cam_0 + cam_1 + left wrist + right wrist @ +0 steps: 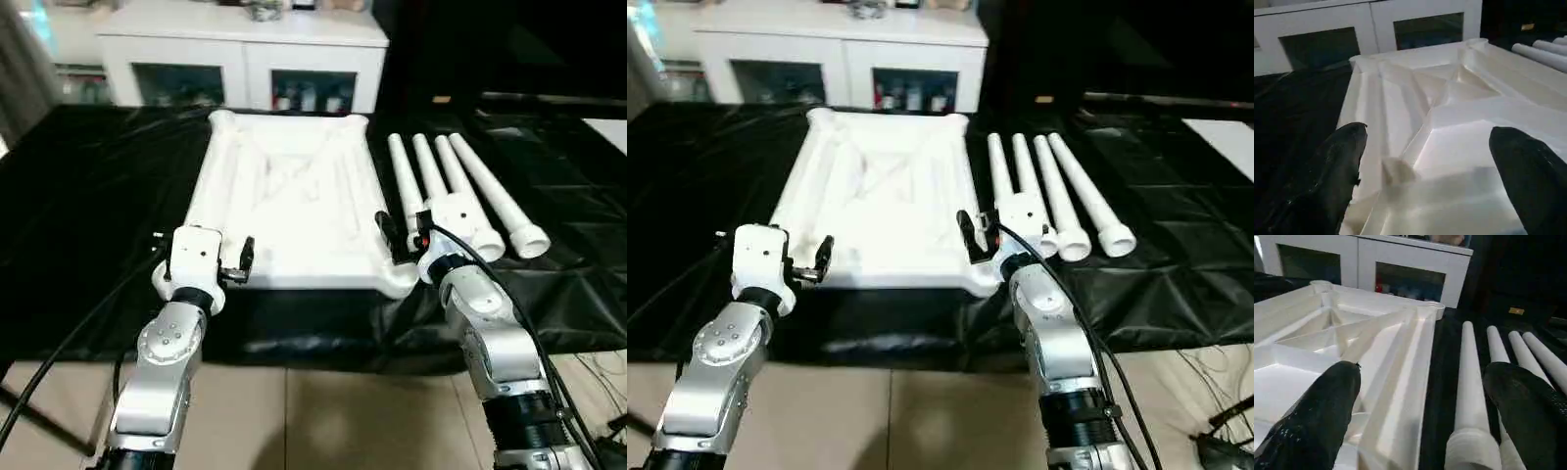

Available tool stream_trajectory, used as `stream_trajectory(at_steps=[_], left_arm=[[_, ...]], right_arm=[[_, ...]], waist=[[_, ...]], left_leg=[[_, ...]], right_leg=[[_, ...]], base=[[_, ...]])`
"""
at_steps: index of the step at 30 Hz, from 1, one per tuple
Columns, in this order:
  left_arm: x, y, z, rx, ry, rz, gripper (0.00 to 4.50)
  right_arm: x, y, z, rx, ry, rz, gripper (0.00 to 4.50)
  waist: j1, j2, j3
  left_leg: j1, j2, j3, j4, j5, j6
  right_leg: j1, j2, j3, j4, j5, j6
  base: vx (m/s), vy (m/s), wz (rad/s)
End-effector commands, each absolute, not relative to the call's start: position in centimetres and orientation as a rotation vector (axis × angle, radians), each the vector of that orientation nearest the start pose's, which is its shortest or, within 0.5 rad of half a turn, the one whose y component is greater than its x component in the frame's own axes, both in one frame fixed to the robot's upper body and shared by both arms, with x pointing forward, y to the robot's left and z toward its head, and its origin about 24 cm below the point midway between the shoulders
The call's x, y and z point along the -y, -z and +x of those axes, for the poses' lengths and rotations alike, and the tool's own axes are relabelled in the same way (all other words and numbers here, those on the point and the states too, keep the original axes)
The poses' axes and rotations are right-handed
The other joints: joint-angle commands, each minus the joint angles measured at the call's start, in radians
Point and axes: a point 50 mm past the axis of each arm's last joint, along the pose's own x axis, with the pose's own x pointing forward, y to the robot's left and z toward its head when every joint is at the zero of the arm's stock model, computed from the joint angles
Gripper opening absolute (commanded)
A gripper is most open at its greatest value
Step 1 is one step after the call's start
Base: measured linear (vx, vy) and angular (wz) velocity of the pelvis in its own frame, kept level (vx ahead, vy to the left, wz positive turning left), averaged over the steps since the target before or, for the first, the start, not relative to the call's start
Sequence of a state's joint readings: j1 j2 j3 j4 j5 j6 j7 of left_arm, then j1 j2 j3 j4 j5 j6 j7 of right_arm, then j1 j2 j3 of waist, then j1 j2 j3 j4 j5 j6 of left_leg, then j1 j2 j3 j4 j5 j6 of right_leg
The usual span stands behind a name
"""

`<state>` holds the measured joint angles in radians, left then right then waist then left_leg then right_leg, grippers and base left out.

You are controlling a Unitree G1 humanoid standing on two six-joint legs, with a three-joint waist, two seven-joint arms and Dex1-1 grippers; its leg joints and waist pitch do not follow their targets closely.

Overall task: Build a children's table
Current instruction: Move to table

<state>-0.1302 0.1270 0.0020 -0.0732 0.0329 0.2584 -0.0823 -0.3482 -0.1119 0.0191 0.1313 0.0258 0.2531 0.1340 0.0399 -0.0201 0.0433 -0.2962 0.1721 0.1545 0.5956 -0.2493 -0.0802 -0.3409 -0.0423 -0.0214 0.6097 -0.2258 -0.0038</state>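
Silver forearms reach in from the near edge, each ending in a pincer spread wide and holding nothing: the left pincer (235, 262) hovers at the near left edge of the tabletop (289, 191), the right pincer (404, 235) at its near right corner, with one finger over the ribbed panel and the other toward the legs (460, 191). That white tabletop lies upside down on the black-sheeted table (88, 215), ribs and corner sockets facing up, and the four tapered legs lie side by side just beside its right edge, wide ends toward the robot. No leg is seated yet, so the build looks to be at its very start, with the first pick still to come. Judging by position, the next move calls for the right pincer to shift outward over the nearest leg, close around it, stand it up and press its end into a corner socket. A white glass-door cabinet (245, 59) stands behind.
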Motion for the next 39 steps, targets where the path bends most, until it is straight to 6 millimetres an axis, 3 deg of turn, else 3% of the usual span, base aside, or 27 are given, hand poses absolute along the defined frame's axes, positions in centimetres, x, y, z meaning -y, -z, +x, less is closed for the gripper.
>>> stream_trajectory(at_steps=[1,7,13,14,15,16,17,18,19,20,21,22,24,25,26,27,28,29,30,31,32,33,34,36,37,38,39], left_arm=[[-16.1,-7.35,27.91,-0.044,0.091,0.154,4.48],[-16.0,-7.39,27.92,-0.044,0.096,0.157,4.48],[-15.99,-7.43,27.95,-0.042,0.099,0.159,4.48],[-15.97,-7.43,27.96,-0.042,0.1,0.159,4.48],[-15.97,-7.43,27.96,-0.042,0.1,0.16,4.48],[-15.94,-7.43,27.97,-0.041,0.101,0.16,4.48],[-15.93,-7.43,27.98,-0.041,0.102,0.16,4.48],[-15.91,-7.42,27.99,-0.04,0.103,0.161,4.48],[-15.9,-7.42,27.99,-0.04,0.104,0.161,4.48],[-15.86,-7.4,28.0,-0.04,0.106,0.162,4.48],[-15.84,-7.39,28.01,-0.04,0.107,0.163,4.48],[-15.83,-7.39,28.01,-0.04,0.108,0.163,4.48],[-15.82,-7.38,28.0,-0.04,0.109,0.163,4.48],[-15.81,-7.37,28.0,-0.04,0.11,0.164,4.48],[-15.8,-7.36,28.0,-0.04,0.11,0.164,4.48],[-15.8,-7.35,28.0,-0.04,0.111,0.164,4.48],[-15.79,-7.35,28.0,-0.04,0.112,0.164,4.48],[-15.79,-7.33,27.99,-0.04,0.113,0.164,4.48],[-15.79,-7.33,27.98,-0.04,0.113,0.164,4.48],[-15.78,-7.33,27.98,-0.04,0.113,0.164,4.48],[-15.76,-7.33,27.97,-0.04,0.114,0.164,4.48],[-15.74,-7.32,27.96,-0.04,0.114,0.164,4.48],[-15.72,-7.3,27.95,-0.041,0.116,0.164,4.48],[-15.71,-7.29,27.93,-0.041,0.117,0.164,4.48],[-15.71,-7.29,27.93,-0.041,0.117,0.163,4.48],[-15.71,-7.27,27.92,-0.042,0.117,0.162,4.48],[-15.7,-7.25,27.91,-0.042,0.118,0.162,4.48]], right_arm=[[13.73,-8.21,31.73,-0.057,-0.211,-0.106,4.41],[13.76,-8.16,31.71,-0.058,-0.211,-0.104,4.41],[13.72,-8.15,31.67,-0.057,-0.218,-0.094,4.41],[13.66,-8.08,31.63,-0.064,-0.222,-0.091,4.41],[13.66,-8.08,31.62,-0.065,-0.222,-0.091,4.41],[13.66,-8.03,31.6,-0.069,-0.223,-0.089,4.41],[13.67,-8.0,31.59,-0.071,-0.222,-0.088,4.41],[13.7,-8.0,31.59,-0.069,-0.219,-0.081,4.41],[13.71,-8.0,31.59,-0.067,-0.218,-0.081,4.41],[13.77,-8.0,31.59,-0.064,-0.214,-0.091,4.41],[13.79,-8.0,31.59,-0.063,-0.213,-0.098,4.41],[13.8,-7.98,31.6,-0.063,-0.212,-0.103,4.41],[13.81,-7.97,31.59,-0.064,-0.213,-0.105,4.41],[13.81,-7.97,31.59,-0.064,-0.213,-0.105,4.41],[13.82,-7.96,31.59,-0.064,-0.212,-0.105,4.41],[13.83,-7.95,31.59,-0.064,-0.212,-0.105,4.41],[13.84,-7.94,31.58,-0.065,-0.212,-0.106,4.41],[13.85,-7.92,31.56,-0.065,-0.212,-0.106,4.41],[13.86,-7.91,31.56,-0.065,-0.212,-0.106,4.41],[13.88,-7.91,31.56,-0.065,-0.212,-0.106,4.41],[13.9,-7.9,31.55,-0.065,-0.212,-0.106,4.41],[13.9,-7.89,31.55,-0.066,-0.212,-0.106,4.41],[13.89,-7.86,31.56,-0.066,-0.212,-0.107,4.41],[13.85,-7.85,31.56,-0.066,-0.212,-0.106,4.41],[13.85,-7.85,31.56,-0.066,-0.212,-0.106,4.41],[13.79,-7.84,31.55,-0.067,-0.213,-0.107,4.41],[13.77,-7.83,31.56,-0.067,-0.213,-0.107,4.41]], waist=[[0.006,0.006,-0.057],[0.011,0.007,-0.073],[0.014,0.006,-0.079],[0.01,0.023,-0.084],[0.004,0.015,-0.079],[-0.006,0.022,-0.061],[-0.019,0.007,-0.051],[-0.007,-0.008,-0.038],[0.002,-0.025,-0.036],[0.072,-0.035,-0.046],[0.077,-0.027,-0.056],[0.071,-0.023,-0.046],[0.047,0.024,-0.053],[0.016,0.075,-0.053],[-0.027,0.069,-0.07],[-0.03,0.059,-0.075],[-0.023,0.065,-0.059],[-0.028,0.048,-0.06],[-0.028,0.037,-0.056],[-0.024,0.001,-0.05],[0.013,-0.035,-0.051],[0.037,-0.038,-0.055],[0.053,-0.033,-0.06],[0.053,-0.006,-0.05],[0.044,0.024,-0.05],[0.022,0.039,-0.054],[0.007,0.04,-0.061]], left_leg=[[-0.013,0.015,0.002,-0.078,-0.204,0.099],[-0.007,-0.004,0.0,-0.057,0.039,0.223],[0.011,-0.016,-0.02,-0.037,0.188,0.343],[0.079,0.016,-0.006,-0.045,0.178,0.3],[0.113,0.047,-0.019,-0.055,0.191,0.274],[0.195,0.126,-0.033,-0.067,0.149,0.196],[0.181,0.148,-0.033,-0.082,0.103,0.177],[0.156,0.101,0.032,-0.079,-0.061,0.116],[0.108,0.024,0.076,-0.056,-0.14,0.078],[-0.045,-0.015,-0.008,0.1,-0.122,0.14],[-0.088,-0.012,-0.029,0.13,-0.072,0.122],[-0.141,-0.005,-0.054,0.132,0.007,0.094],[-0.112,0.017,-0.057,0.0,0.157,0.089],[-0.039,0.047,-0.097,-0.059,0.075,0.139],[0.069,0.132,-0.184,-0.071,-0.022,0.294],[0.086,0.151,-0.2,-0.064,-0.036,0.364],[0.056,0.139,-0.174,-0.066,-0.074,0.415],[0.056,0.127,-0.157,-0.068,-0.077,0.451],[0.047,0.116,-0.143,-0.073,-0.093,0.455],[0.008,0.054,-0.09,-0.06,-0.178,0.39],[-0.074,-0.042,-0.025,0.029,-0.19,0.287],[-0.09,-0.04,-0.034,0.075,-0.132,0.246],[-0.129,-0.03,-0.051,0.102,-0.029,0.179],[-0.12,-0.006,-0.053,0.047,0.05,0.144],[-0.083,0.022,-0.045,-0.028,0.05,0.139],[-0.048,0.044,-0.059,-0.059,-0.028,0.142],[-0.012,0.063,-0.08,-0.071,-0.055,0.169]], right_leg=[[0.067,-0.06,0.035,-0.085,-0.25,-0.245],[0.086,-0.036,0.029,-0.04,0.127,-0.331],[0.087,-0.018,0.027,-0.011,0.236,-0.296],[0.045,-0.009,0.033,0.0,0.176,-0.286],[0.01,-0.003,0.022,0.016,0.142,-0.276],[-0.097,-0.033,-0.003,0.043,0.014,-0.227],[-0.098,-0.056,-0.008,0.051,-0.011,-0.203],[-0.068,-0.072,0.006,0.02,-0.035,-0.224],[-0.004,-0.054,0.052,-0.017,-0.048,-0.261],[0.149,-0.215,0.197,-0.119,-0.19,-0.367],[0.177,-0.211,0.203,-0.105,-0.14,-0.412],[0.177,-0.177,0.168,-0.085,-0.002,-0.443],[0.125,-0.068,0.033,-0.051,0.014,-0.353],[0.06,0.008,-0.039,0.003,-0.088,-0.218],[-0.037,-0.007,-0.048,0.092,-0.174,-0.123],[-0.054,-0.025,-0.041,0.11,-0.17,-0.081],[-0.069,-0.033,-0.04,0.128,-0.13,-0.02],[-0.086,-0.042,-0.037,0.124,-0.07,0.01],[-0.082,-0.048,-0.03,0.106,-0.042,0.012],[-0.039,-0.079,-0.001,0.011,0.017,-0.029],[0.059,-0.148,0.081,-0.078,-0.207,-0.077],[0.09,-0.195,0.116,-0.109,-0.339,-0.105],[0.122,-0.198,0.124,-0.105,-0.419,-0.145],[0.103,-0.152,0.077,-0.102,-0.359,-0.211],[0.083,-0.097,0.016,-0.09,-0.316,-0.21],[0.064,-0.049,-0.021,-0.06,-0.238,-0.188],[0.046,-0.038,-0.031,-0.033,-0.181,-0.189]], base=[[0.091,0.012,0.0],[0.101,0.024,0.05],[0.08,0.024,0.11],[0.057,0.013,0.1],[0.052,-0.011,-0.08],[0.057,-0.044,-0.41],[0.057,-0.044,-0.41],[0.047,-0.033,-0.61],[0.06,0.013,-0.3],[0.06,0.013,-0.3],[0.071,0.027,-0.03],[0.06,0.014,-0.09],[0.071,0.019,-0.07],[0.102,0.04,-0.1],[0.102,0.04,-0.1],[0.104,0.019,-0.02],[0.073,0.003,0.11],[0.073,0.003,0.11],[0.0,0.0,0.0],[0.049,-0.087,0.03],[0.049,-0.087,0.03],[0.058,-0.105,0.02],[0.064,-0.085,0.01],[0.064,-0.067,0.03],[0.082,0.015,-0.02],[0.082,0.015,-0.02],[0.134,0.036,-0.02]])
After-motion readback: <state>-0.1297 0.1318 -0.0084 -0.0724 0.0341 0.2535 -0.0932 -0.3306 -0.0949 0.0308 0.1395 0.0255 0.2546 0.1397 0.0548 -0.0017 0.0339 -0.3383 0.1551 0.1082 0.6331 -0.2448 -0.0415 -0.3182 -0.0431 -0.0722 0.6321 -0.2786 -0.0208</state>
